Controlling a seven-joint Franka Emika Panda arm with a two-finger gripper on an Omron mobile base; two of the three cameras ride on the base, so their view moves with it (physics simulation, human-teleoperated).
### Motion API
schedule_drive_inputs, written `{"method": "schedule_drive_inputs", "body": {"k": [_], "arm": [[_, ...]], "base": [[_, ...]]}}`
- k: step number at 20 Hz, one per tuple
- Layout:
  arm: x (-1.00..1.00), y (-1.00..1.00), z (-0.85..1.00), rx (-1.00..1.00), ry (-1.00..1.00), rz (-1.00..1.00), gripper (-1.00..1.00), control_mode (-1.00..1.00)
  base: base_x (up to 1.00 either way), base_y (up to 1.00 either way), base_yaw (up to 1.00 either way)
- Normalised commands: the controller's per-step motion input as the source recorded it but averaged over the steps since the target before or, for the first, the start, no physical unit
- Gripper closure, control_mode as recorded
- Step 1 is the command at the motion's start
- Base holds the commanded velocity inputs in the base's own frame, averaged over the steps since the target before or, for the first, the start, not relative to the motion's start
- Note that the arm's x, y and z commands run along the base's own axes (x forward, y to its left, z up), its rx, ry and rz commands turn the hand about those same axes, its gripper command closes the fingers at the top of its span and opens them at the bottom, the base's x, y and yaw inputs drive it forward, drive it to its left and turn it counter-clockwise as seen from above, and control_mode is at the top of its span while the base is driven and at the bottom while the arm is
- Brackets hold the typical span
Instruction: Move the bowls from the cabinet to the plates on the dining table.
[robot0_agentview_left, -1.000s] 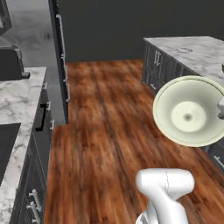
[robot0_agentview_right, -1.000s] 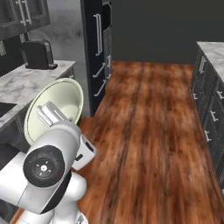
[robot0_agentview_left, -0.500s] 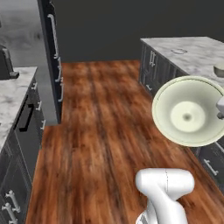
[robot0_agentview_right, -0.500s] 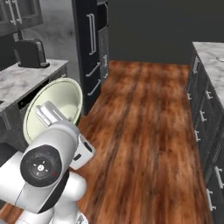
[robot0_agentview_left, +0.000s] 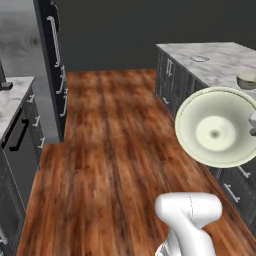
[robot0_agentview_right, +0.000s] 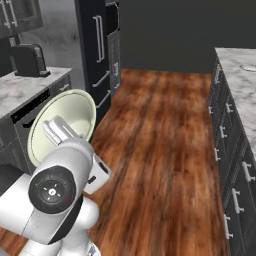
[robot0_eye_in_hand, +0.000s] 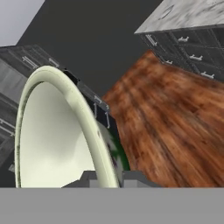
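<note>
Bowl (robot0_agentview_left: 216, 129) inside faces left camera; rim (robot0_eye_in_hand: 83, 113) hand-side.

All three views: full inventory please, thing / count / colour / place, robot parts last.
Pale cream-green glazed bowl: one, held tipped on its side in the air above the floor.
Second small bowl: one, greyish, on the white marble dining table; what it rests on cannot be made out.
Small flat round plate: one, pale grey, far end of the dining table.
Dark grey tall cabinet: one, silver bar handles, left of the floor.
Marble counter: one, white-grey, left side, dark appliance on it.
Wooden plank floor: reddish brown, centre.
White robot arm: one, fingers shut on the held bowl's rim.
</note>
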Motion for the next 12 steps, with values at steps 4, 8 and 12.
{"method": "schedule_drive_inputs", "body": {"k": [4, 8, 12], "arm": [[0.00, 0.00, 0.00, 0.00, 0.00, 0.00, 1.00, 1.00], [0.00, 0.00, 0.00, 0.00, 0.00, 0.00, 1.00, 1.00], [0.00, 0.00, 0.00, 0.00, 0.00, 0.00, 1.00, 1.00]], "base": [[0.21, -0.07, 0.00], [0.39, -0.18, 0.00], [0.49, -0.22, 0.00]]}}
